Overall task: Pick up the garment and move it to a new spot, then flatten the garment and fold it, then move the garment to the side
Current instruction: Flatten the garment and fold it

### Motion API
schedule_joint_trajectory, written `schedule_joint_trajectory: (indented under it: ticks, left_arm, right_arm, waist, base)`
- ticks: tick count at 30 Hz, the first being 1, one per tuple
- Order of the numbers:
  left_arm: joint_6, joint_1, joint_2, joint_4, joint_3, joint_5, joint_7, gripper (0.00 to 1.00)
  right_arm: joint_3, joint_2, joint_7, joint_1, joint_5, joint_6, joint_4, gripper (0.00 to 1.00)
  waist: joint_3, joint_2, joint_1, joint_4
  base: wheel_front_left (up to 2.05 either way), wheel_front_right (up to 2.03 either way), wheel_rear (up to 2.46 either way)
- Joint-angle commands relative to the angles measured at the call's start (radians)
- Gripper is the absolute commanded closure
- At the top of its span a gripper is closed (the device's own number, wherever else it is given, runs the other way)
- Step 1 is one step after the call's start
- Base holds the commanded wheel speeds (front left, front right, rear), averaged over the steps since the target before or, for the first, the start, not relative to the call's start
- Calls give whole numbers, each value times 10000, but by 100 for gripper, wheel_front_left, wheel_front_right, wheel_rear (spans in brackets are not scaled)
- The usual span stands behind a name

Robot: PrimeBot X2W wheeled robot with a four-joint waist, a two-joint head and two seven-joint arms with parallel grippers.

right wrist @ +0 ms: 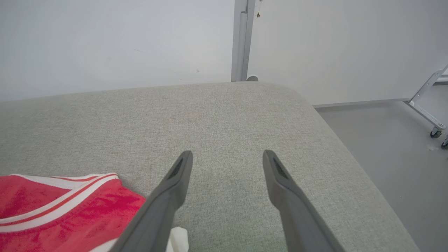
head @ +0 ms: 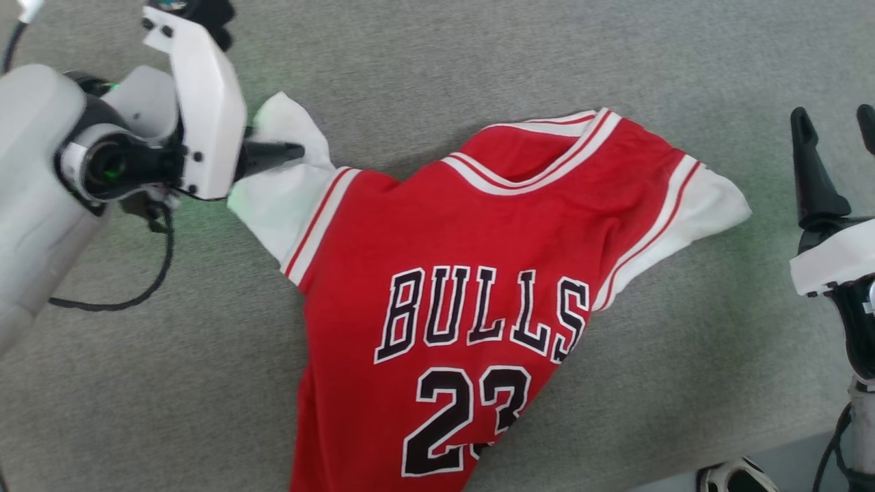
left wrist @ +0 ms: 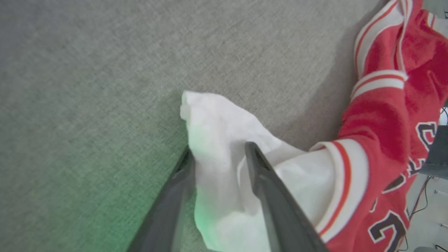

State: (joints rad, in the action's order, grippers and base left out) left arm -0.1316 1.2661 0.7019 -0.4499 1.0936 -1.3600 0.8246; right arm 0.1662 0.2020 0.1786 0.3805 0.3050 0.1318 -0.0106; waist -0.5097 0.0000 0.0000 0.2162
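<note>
The red garment [head: 451, 239] lies spread face up on the grey cloth surface, its letters and "23" showing, with the collar toward the far side. Its white sleeve [left wrist: 224, 140] at the left is bunched between the fingers of my left gripper [head: 294, 147], which is closing on it [left wrist: 218, 150]. The other white sleeve [head: 711, 205] lies flat at the right. My right gripper [head: 834, 119] stands open to the right of that sleeve, apart from it. In the right wrist view its fingers [right wrist: 227, 154] hold nothing, and the garment's collar trim [right wrist: 52, 206] lies at the lower left.
The grey padded table [head: 478, 61] ends in a rounded edge at the lower right [head: 786, 444] and far right [right wrist: 350, 157], with floor beyond. A white wall and a grey post [right wrist: 241, 38] stand behind it. A wheeled metal frame [right wrist: 434, 115] stands off to the right.
</note>
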Motion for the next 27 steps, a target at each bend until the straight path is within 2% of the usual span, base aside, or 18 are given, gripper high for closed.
schedule_joint_trajectory:
  ticks: [1,9,13,15,20,27]
  left_arm:
    - [26,16,-37,59,24,153,-339,100]
    - [25,-13,395,44,-817,426,-4190,100]
    - [25,-448,886,-506,-1067,505,-5747,100]
    - [25,-923,1208,-1332,-1163,366,-6445,100]
    - [25,-1656,1126,-2573,-948,355,-6990,100]
    - [25,-2204,520,-4320,-754,381,-8024,100]
  right_arm:
    - [22,13,-10,69,-79,-21,-46,0]
    - [148,296,173,111,-119,-21,33,0]
    - [109,372,358,75,-131,-21,-31,0]
    - [87,421,511,49,-140,-21,-94,0]
    - [58,463,692,-51,-112,-21,-194,0]
    - [-115,637,1077,-163,-141,-21,-395,0]
  waist:
    - [49,0,0,-142]
    - [645,0,0,-980]
    - [902,0,0,-1304]
    - [1000,0,0,-1424]
    - [1041,0,0,-1489]
    - [1024,0,0,-1422]
  base:
    - [0,0,0]
    - [0,0,0]
    - [0,0,0]
    - [0,0,0]
    - [0,0,0]
    - [0,0,0]
